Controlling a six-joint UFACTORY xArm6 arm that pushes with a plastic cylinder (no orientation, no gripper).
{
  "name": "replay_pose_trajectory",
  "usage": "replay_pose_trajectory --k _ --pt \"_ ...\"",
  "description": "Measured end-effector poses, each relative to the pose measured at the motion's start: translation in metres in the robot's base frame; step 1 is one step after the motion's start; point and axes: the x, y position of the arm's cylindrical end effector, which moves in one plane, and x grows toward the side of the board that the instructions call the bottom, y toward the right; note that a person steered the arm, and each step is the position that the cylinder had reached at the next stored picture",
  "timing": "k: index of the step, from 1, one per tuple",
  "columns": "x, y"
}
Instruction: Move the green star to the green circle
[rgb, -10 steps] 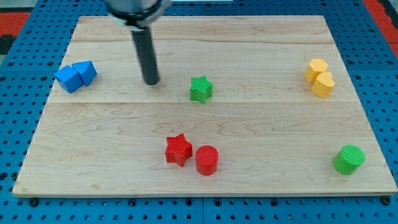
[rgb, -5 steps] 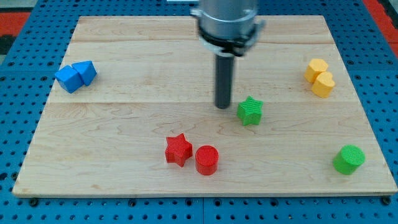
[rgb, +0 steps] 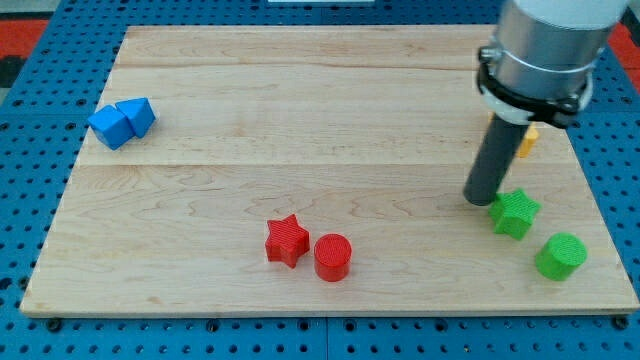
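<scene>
From where the one camera looked, my tip (rgb: 482, 199) was down on the wooden worktop (rgb: 300, 100), touching or nearly touching the green star (rgb: 514, 213) from its ten o'clock side. There was no hand on this arm, only the dark rod, so nothing was clenched or grasped. The green star lay near the view's right edge, and the green circle (rgb: 560, 256) sat just beside it at about four o'clock, with a thin gap between the two. Behind the rod, at roughly one o'clock from the star, a bit of yellow block (rgb: 527, 142) peeked out, its shape hidden by the arm. Well apart, toward the view's bottom middle, the red star (rgb: 287, 240) and the red circle (rgb: 332, 257) stood side by side, almost touching. Far off at the view's left, two blue blocks (rgb: 121, 121) huddled together, touching.
</scene>
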Motion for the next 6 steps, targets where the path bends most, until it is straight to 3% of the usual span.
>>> replay_pose_trajectory --k 2,4,6 --pt "-0.011 0.002" --pt "0.015 0.03" --pt "0.012 0.034"
